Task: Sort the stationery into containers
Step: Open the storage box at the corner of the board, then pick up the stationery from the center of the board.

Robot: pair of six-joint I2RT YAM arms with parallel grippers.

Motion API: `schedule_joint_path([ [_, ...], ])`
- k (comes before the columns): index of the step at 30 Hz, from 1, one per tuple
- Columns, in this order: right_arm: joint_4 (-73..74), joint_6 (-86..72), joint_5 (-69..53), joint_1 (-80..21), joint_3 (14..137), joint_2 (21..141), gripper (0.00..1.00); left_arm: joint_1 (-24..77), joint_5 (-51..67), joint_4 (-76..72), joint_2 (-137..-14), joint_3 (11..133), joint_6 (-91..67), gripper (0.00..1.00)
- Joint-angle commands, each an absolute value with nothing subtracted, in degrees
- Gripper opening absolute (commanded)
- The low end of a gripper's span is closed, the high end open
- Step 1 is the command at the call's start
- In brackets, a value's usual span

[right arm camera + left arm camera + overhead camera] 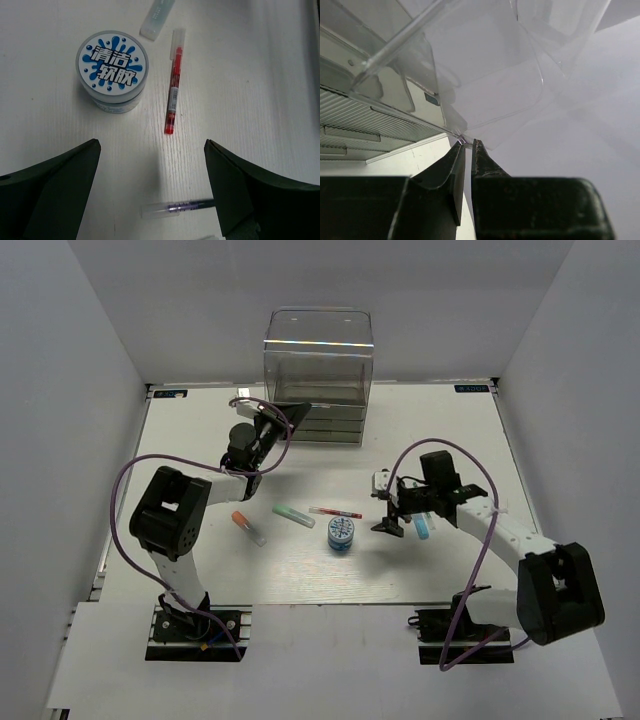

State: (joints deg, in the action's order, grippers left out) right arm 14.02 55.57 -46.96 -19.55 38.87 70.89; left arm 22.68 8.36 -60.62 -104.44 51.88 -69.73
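The round tub [112,70] with a blue-splash white lid sits just beside a thin red-white pen [172,85], a dark pen [175,207] near the tub is partly hidden by the wide-open right gripper [152,145], and the left gripper [468,144], nearly closed, is far from the tub at the clear cabinet [318,350].

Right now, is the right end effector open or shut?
Open. The right end effector shows both fingers wide apart in its wrist view, gripping nothing; the red pen lies loose on the table.

We observe a white wood-grain table [450,430] filling mid-frame, enclosed by plain pale grey panels: back wall [180,310] at top, left wall [60,440], right wall [590,390]. Lighting is even.
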Motion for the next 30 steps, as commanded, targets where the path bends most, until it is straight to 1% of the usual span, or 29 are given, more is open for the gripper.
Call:
schedule_joint_path([
  [1,15.4,58.8,-49.0,-21.5,42.6,74.8,0.90,22.9,9.5,-64.9,-100.1,52.4,-67.9,0.00],
  [11,19.2,62.5,-48.8,-28.7,46.1,80.6,0.90,22.9,9.5,-64.9,-99.1,52.9,-67.9,0.00],
  [18,14.8,58.2,-46.3,-33.1,46.7,82.7,0.90,22.9,9.5,-64.9,-98.5,52.9,-67.9,0.00],
  [30,9.4,54.8,-42.1,-35.9,47.4,86.7,0.90,22.9,9.5,-64.9,-98.5,52.9,-67.9,0.00],
])
